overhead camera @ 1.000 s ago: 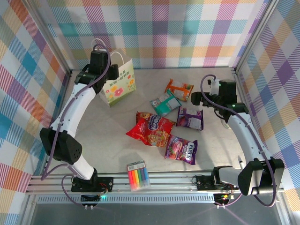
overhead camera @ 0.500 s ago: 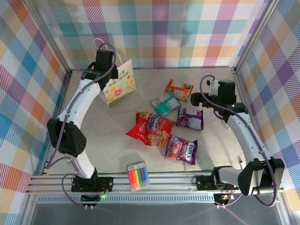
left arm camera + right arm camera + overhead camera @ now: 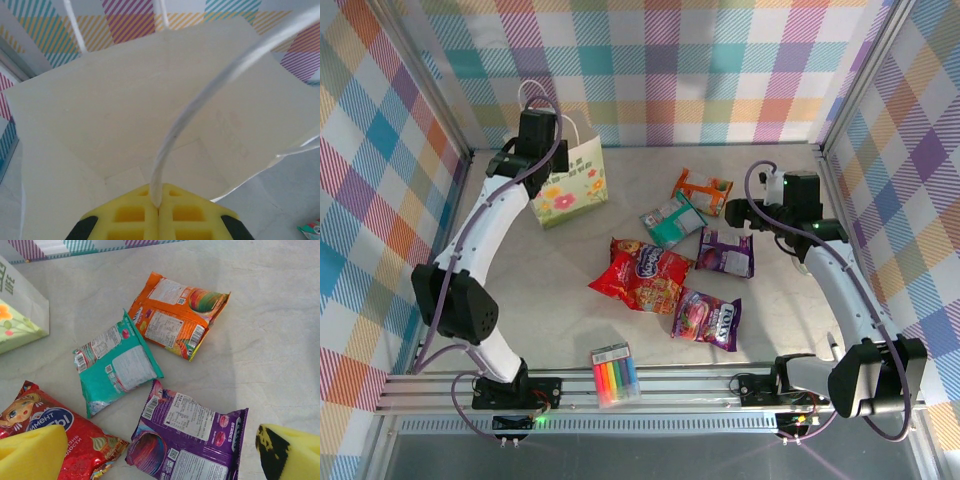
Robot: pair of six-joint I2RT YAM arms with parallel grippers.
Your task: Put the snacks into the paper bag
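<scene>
One paper bag (image 3: pixel 572 180) stands at the worktop's (image 3: pixel 540 290) far-left corner, its handle (image 3: pixel 172 132) pinched in the clenched left tool (image 3: pixel 159 209), probably to hold it open. Five snacks (image 3: pixel 642 275) lie mid-worktop; the released right tool (image 3: pixel 160 455) hovers over a purple packet (image 3: pixel 195 435).

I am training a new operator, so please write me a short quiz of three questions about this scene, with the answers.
1. True or false: the left gripper is shut on a handle of the paper bag.
2. Where does the pack of markers lie? A: inside the bag. B: near the table's front edge. C: in the left gripper.
3. Fill in: in the right wrist view, the packet between the open fingers of the right gripper is ___ in colour.
Key: 1 true; 2 B; 3 purple.
</scene>
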